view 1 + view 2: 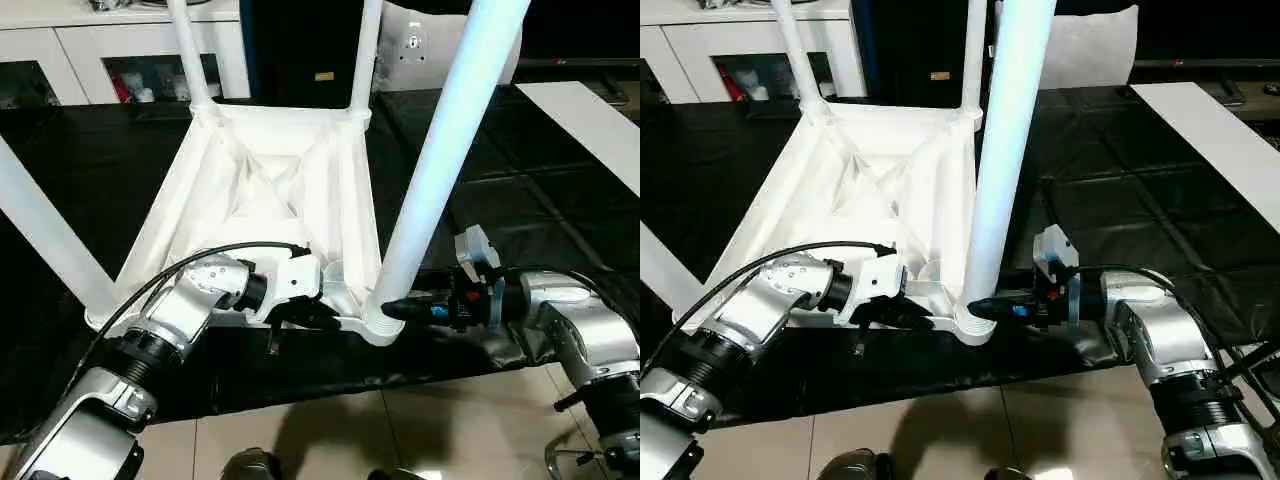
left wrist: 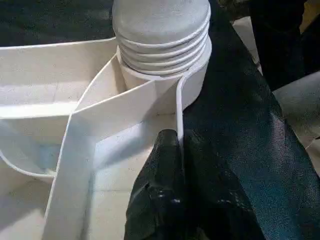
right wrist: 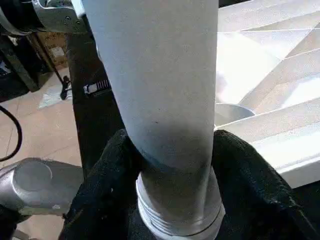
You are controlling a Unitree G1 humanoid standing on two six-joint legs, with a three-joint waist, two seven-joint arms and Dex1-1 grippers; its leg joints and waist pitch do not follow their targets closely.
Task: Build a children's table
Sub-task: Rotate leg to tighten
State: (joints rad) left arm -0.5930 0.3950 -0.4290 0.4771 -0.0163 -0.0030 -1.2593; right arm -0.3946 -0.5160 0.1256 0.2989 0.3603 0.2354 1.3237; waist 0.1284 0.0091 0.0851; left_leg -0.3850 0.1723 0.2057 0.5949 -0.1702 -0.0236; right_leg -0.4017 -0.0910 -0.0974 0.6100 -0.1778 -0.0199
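The children's table [image 1: 270, 190] lies upside down on a black cloth, ribbed underside up. Its white legs stand in the corner sockets: two at the far side [image 1: 190, 50] [image 1: 365, 50], one at the near left [image 1: 50, 240] and one at the near right [image 1: 440, 150]. My left gripper [image 2: 179, 137] is shut on the thin rim of the tabletop beside the near-right socket [image 2: 160, 75]. My right gripper [image 3: 172, 150] reaches in from the right and grips the near-right leg [image 3: 155, 75] just above its threaded base, a black finger [image 3: 115, 165] pressed against each side.
The black cloth [image 1: 500, 200] covers the work surface, its front edge hanging over a tiled floor [image 1: 350, 430]. A white cabinet with dark glass compartments [image 1: 60, 60] stands at the back left. A white board [image 1: 590, 120] lies at the right.
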